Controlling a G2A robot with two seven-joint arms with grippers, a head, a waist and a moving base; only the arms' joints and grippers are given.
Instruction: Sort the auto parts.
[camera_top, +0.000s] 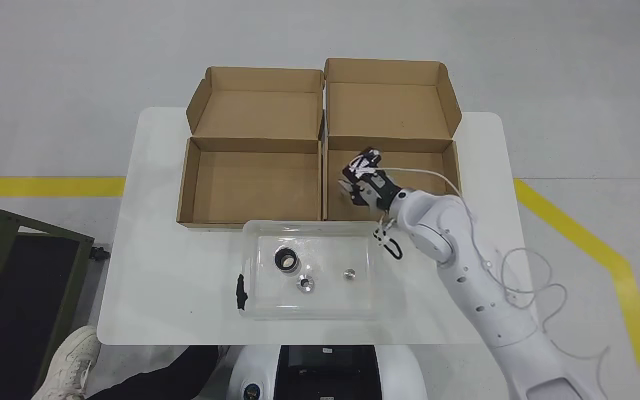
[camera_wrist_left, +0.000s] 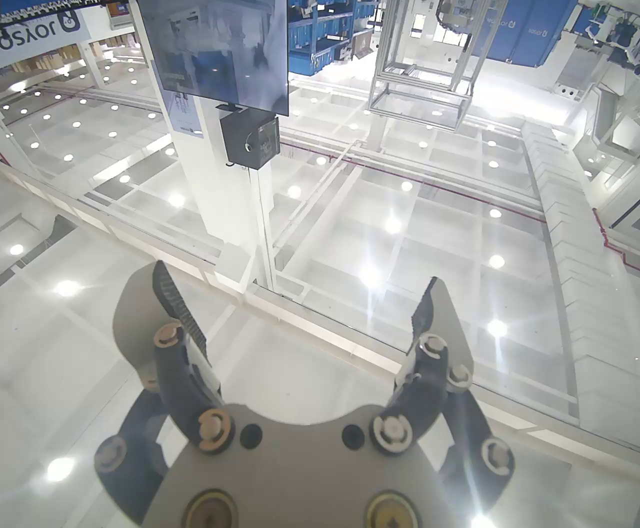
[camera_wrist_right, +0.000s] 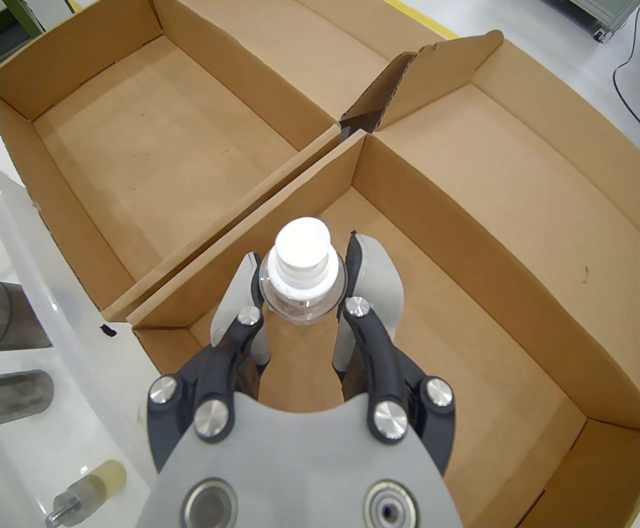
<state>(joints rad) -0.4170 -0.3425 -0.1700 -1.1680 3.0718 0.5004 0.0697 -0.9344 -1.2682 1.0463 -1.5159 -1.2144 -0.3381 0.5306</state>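
Top overhead, R wrist close, both see right box (camera_top: 430, 160); L faces ceiling (camera_wrist_left: 400, 225).

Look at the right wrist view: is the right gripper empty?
No, the right gripper is shut on a white-capped clear part over a cardboard box.

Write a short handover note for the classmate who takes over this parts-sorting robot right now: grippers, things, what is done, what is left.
Left gripper: open, empty, pointing up at the ceiling.
Right gripper: shut on a white-capped clear part, held above the right box, about midway along its left side next to the left box.
Boxes: both look bare inside where visible.
Tray: a ring and two small metal parts lie in it.
Done: one part gripped; none boxed yet.
Left: release it, then sort what lies in the tray.
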